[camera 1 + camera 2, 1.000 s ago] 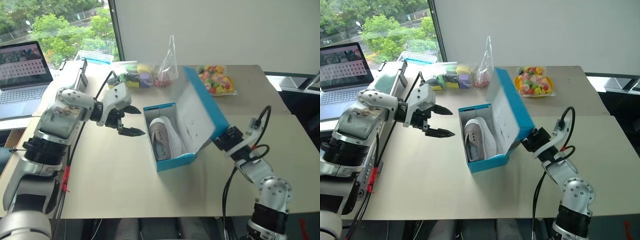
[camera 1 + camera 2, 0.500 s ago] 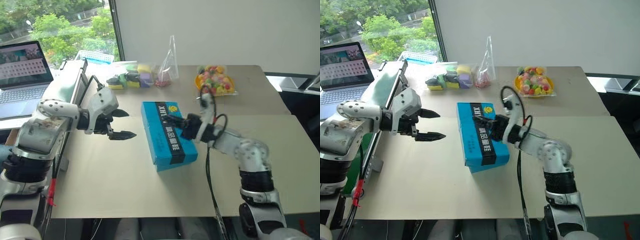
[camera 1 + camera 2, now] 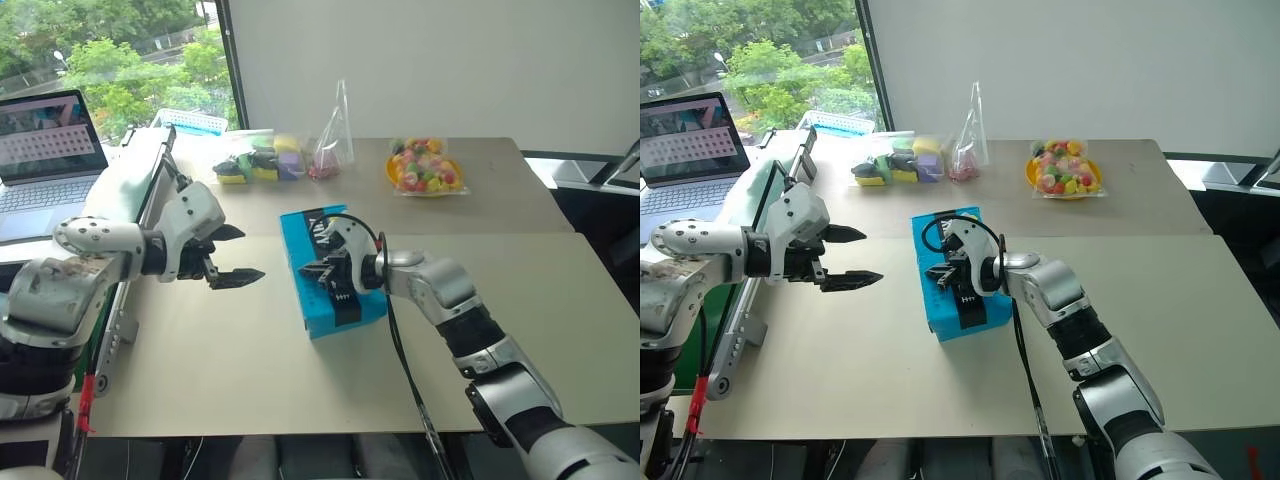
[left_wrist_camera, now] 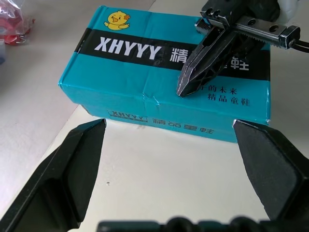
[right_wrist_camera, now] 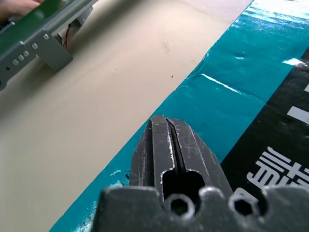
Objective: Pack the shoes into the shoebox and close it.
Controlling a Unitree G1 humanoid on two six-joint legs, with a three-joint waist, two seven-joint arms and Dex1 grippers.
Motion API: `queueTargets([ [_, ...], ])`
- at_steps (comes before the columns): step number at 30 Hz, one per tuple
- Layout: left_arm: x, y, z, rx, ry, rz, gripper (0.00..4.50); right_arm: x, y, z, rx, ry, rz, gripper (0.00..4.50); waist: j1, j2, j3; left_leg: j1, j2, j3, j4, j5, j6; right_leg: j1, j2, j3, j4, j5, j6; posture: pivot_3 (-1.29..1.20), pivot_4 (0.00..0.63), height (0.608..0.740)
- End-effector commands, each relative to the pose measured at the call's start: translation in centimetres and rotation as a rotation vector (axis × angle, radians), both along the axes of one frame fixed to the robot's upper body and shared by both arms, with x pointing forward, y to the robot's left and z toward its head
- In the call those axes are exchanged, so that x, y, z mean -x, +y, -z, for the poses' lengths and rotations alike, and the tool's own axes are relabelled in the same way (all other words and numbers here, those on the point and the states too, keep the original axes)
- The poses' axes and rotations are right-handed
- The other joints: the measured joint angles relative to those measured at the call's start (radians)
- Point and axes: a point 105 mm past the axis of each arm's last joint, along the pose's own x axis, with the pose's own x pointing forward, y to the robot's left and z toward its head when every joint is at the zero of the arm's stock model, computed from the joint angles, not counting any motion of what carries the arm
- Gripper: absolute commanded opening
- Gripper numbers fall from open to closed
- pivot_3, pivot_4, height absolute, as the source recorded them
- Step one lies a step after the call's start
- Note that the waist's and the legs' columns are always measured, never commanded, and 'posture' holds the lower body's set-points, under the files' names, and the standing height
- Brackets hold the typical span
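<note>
Bright-blue cardboard, printed with a black band of white lettering and a small yellow duck, forms the shoebox [image 3: 332, 270], which lies with its flap lid down near the middle of the matte beige worktop [image 3: 250, 370]. One long edge of the lid shows creases and a slight tear in the card, seen close in the left wrist view. On top of the lid rests the right tool [image 4: 203, 72], its two scuffed black tapered fingers pressed together into a single wedge, the tip on the blue card between the black band and the box's long edge. Beside the box, apart from it and above the bare worktop, hangs the left tool [image 3: 232, 256], its two black pointed fingers spread wide and aimed toward the box. Along the far side of the worktop sit clear plastic bags: one with blocky yellow, purple and green items [image 3: 258, 158], a tall peaked one with reddish contents [image 3: 332, 135], and a round flat pack of multicoloured sweets [image 3: 425, 166]. An open laptop [image 3: 45, 160] stands at the far left, beside a perforated grey metal rail [image 3: 735, 320] running along the worktop's edge.
</note>
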Motion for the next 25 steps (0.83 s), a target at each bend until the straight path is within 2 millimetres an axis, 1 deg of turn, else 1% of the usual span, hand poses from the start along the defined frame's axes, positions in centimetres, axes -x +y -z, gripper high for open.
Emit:
queueTargets([
  [1, 0.3, -0.1, -0.9, -0.002, -0.052, 0.000, 4.50, 0.4, -1.6, 2.7, 0.162, 0.030, 0.021, 0.05, 0.003, 0.000, 0.000, 0.000, 0.000, 0.000, 0.000, 0.000, 0.000, 0.000, 0.000, 0.000, 0.000, 0.000, 0.000, 0.00, 0.150, 0.740],
  [3, 0.2, -0.2, -0.8, -0.002, -0.053, -0.001, 4.50, 0.4, -1.2, 0.8, 0.107, 0.017, 0.013, 0.05, 0.005, 0.000, 0.000, -0.001, 0.000, 0.000, 0.000, 0.000, 0.000, -0.001, 0.000, 0.000, 0.000, 0.000, 0.000, 0.00, 0.150, 0.740],
  [6, 0.0, -0.3, -0.8, 0.005, -0.058, -0.001, 4.50, 0.6, -1.4, -3.6, -0.044, 0.012, 0.016, 0.05, 0.008, 0.000, 0.000, -0.004, 0.000, 0.000, 0.000, 0.000, 0.000, -0.003, 0.000, 0.000, 0.000, 0.004, -0.007, 0.00, 0.150, 0.740],
  [8, -0.2, -0.4, -0.8, 0.012, -0.062, 0.001, 4.50, 1.1, -2.3, -6.3, -0.105, -0.024, 0.001, 0.05, 0.013, 0.000, 0.001, -0.007, 0.000, -0.001, 0.000, 0.000, 0.000, -0.005, 0.000, 0.000, 0.000, 0.004, -0.007, 0.00, 0.150, 0.740],
  [9, -0.2, -0.4, -0.9, 0.017, -0.064, 0.002, 4.50, 1.5, -2.7, -7.3, -0.120, -0.048, -0.012, 0.05, 0.017, 0.000, 0.001, -0.010, 0.000, -0.001, 0.000, 0.000, 0.000, -0.008, 0.000, 0.000, 0.000, 0.004, -0.007, 0.00, 0.150, 0.740],
  [11, -0.2, -0.7, -0.9, 0.038, -0.067, 0.019, 4.50, 2.7, -3.6, -9.4, -0.175, -0.094, -0.069, 0.05, 0.023, 0.000, 0.001, -0.017, 0.000, -0.001, 0.000, 0.000, 0.000, -0.016, 0.000, 0.000, 0.001, 0.004, -0.007, 0.00, 0.150, 0.740],
  [12, -0.1, -0.9, -1.0, 0.048, -0.071, 0.028, 4.50, 3.2, -3.8, -10.1, -0.190, -0.111, -0.088, 0.05, 0.024, 0.000, 0.001, -0.021, 0.000, -0.002, 0.001, 0.000, 0.000, -0.019, 0.000, -0.001, 0.001, 0.004, -0.007, 0.00, 0.150, 0.740],
  [13, -0.4, -1.1, -1.7, 0.113, -0.088, 0.019, 4.50, 4.1, -4.8, -10.8, -0.177, -0.163, -0.124, 0.05, 0.023, 0.000, 0.001, -0.021, 0.000, -0.002, 0.001, 0.000, 0.000, -0.020, 0.000, -0.001, 0.002, 0.004, -0.007, 0.00, 0.150, 0.740],
  [14, -0.5, -1.3, -2.0, 0.145, -0.099, 0.019, 4.50, 4.8, -5.6, -11.0, -0.144, -0.202, -0.155, 0.05, 0.026, 0.001, 0.001, -0.021, 0.000, -0.002, 0.000, 0.000, 0.000, -0.020, 0.000, -0.001, 0.001, 0.004, -0.007, 0.00, 0.150, 0.740],
  [16, -0.6, -1.4, -2.0, 0.151, -0.126, 0.014, 4.50, 6.0, -7.5, -10.7, -0.029, -0.259, -0.197, 0.05, 0.032, 0.001, 0.002, -0.022, -0.001, -0.002, 0.000, 0.000, 0.000, -0.019, -0.001, -0.002, -0.001, 0.004, -0.007, 0.00, 0.150, 0.740],
  [18, -0.5, -1.5, -1.3, 0.109, -0.129, 0.029, 4.50, 6.5, -8.7, -10.5, 0.038, -0.282, -0.209, 0.05, 0.032, 0.001, 0.002, -0.023, -0.001, -0.002, 0.000, -0.001, 0.001, -0.018, -0.001, -0.003, -0.004, 0.004, -0.007, 0.00, 0.150, 0.740],
  [21, -0.4, -2.1, -1.5, 0.139, -0.126, 0.044, 4.50, 6.5, -9.4, -11.0, 0.041, -0.311, -0.203, 0.05, 0.017, 0.000, 0.002, -0.021, 0.000, -0.001, 0.000, -0.001, 0.001, -0.018, -0.001, -0.001, -0.004, 0.004, -0.007, 0.00, 0.150, 0.740],
  [25, -1.0, -2.2, -1.5, 0.140, -0.135, 0.025, 4.50, 5.6, -9.9, -11.2, 0.029, -0.335, -0.153, 0.05, 0.015, 0.000, 0.002, -0.020, 0.000, -0.001, 0.000, 0.000, 0.001, -0.018, 0.000, -0.001, -0.002, 0.004, -0.007, 0.00, 0.150, 0.740],
])
